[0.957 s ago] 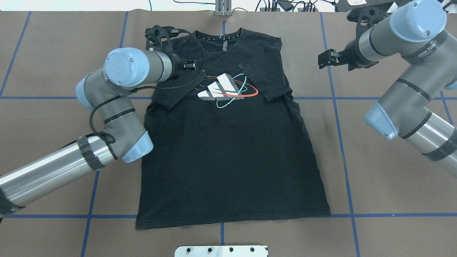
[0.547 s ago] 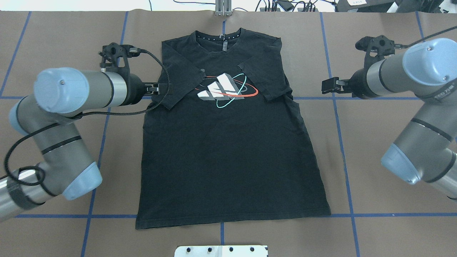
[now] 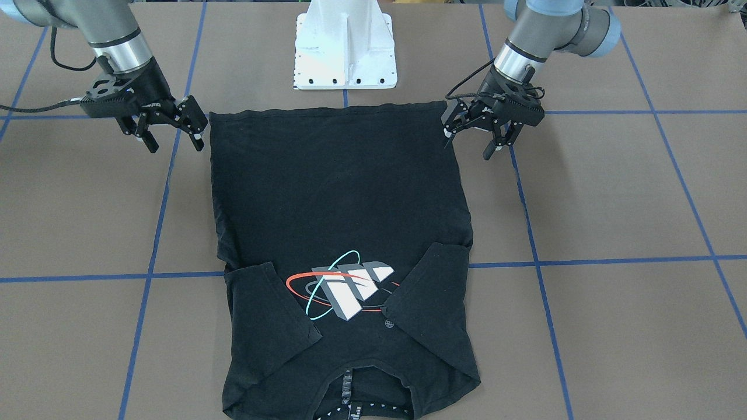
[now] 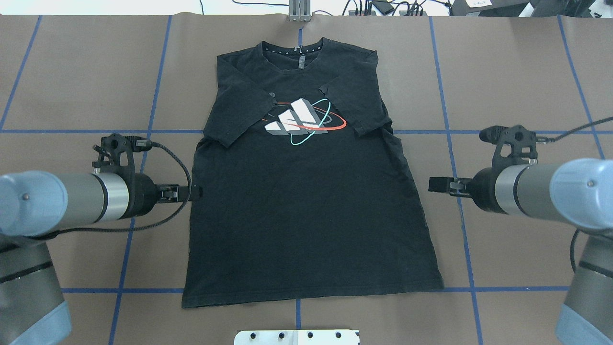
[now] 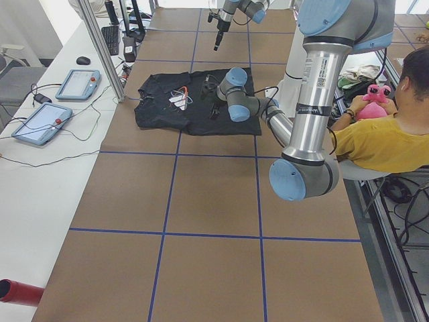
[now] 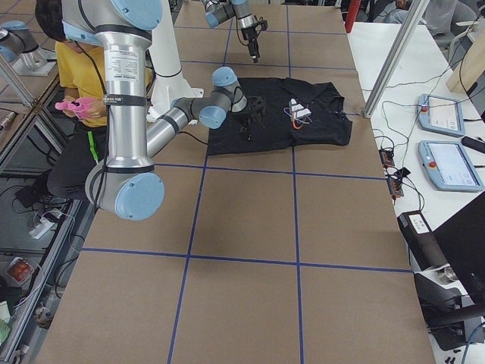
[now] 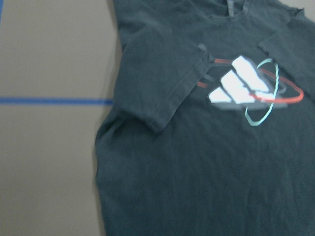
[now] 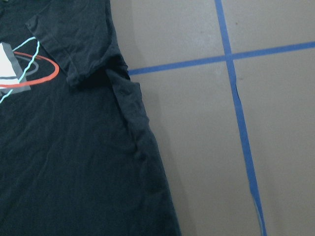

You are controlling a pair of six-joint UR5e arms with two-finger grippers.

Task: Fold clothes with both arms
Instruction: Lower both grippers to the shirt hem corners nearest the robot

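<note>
Nearest the robot, just beyond its white base block, the hem of the black shirt lies straight along a blue tape line on the brown table. The shirt lies flat and face up, hem near, neck far.

Each gripper hangs just outside a side edge of the shirt's nearer half. The left gripper is at the left edge and the right gripper at the right. Both have their fingers spread apart and hold nothing, and neither touches the cloth. This mirrored stance suggests they are set to pinch both sides at once, so that the near half can be lifted evenly and carried toward the neck without skewing.

Farther out, the left sleeve and right sleeve are turned inward over the chest. Their cuffs overlap the edges of the red, teal and white graphic. That trims the shirt to a rough rectangle, which is probably why the body fold comes next.

Farthest away, the collar sits at the table's far edge.
</note>
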